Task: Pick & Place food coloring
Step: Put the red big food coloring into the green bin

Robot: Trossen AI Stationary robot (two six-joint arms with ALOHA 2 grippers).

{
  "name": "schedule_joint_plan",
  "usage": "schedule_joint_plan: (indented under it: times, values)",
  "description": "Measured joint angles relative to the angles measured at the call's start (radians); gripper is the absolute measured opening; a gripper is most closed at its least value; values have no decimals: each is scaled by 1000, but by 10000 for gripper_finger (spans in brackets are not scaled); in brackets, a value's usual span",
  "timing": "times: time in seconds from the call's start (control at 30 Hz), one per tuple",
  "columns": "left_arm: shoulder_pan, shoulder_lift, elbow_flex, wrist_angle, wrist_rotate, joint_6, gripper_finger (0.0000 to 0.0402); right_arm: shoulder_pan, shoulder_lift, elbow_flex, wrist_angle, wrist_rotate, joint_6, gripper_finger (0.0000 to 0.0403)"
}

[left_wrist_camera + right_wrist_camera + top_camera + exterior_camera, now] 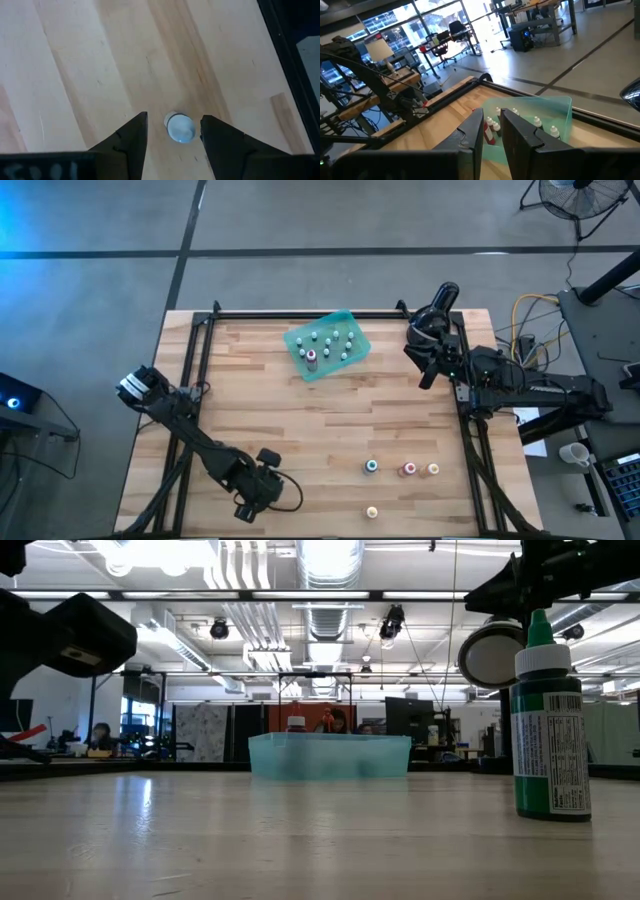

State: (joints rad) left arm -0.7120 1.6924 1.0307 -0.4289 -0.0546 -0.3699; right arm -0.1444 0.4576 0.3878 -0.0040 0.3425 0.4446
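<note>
My left gripper (262,485) hangs over the table's near edge, left of the middle. It points steeply down and is open. A small food coloring bottle (179,128) stands upright below it, seen from above between the two fingers (135,137) with a gap on each side. The low view shows a green bottle (548,730) upright on the wood under dark arm parts. The teal tray (327,345) at the far middle holds several white-capped bottles. My right gripper (418,352) waits slightly open and level, right of the tray, with nothing between its fingers (491,125).
Loose bottles stand on the near right of the table: a teal one (371,467), a pink one (407,469), an orange one (432,469) and a yellow one (372,511). A black round device (441,297) sits at the far right corner. Bare wood lies between tray and bottles.
</note>
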Motion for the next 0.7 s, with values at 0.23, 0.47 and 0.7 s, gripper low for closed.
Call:
schedule_joint_plan:
  times: [0.23, 0.47, 0.7]
  values:
    - [0, -5, 7, -38, -3, -1, 127, 0, 0, 0, 0, 0, 0, 59]
    - [-3, -5, 7, -36, 1, -1, 86, 0, 0, 0, 0, 0, 0, 59]
    - [-2, -5, -1, -44, 1, -3, 63, 0, 0, 0, 0, 0, 0, 59]
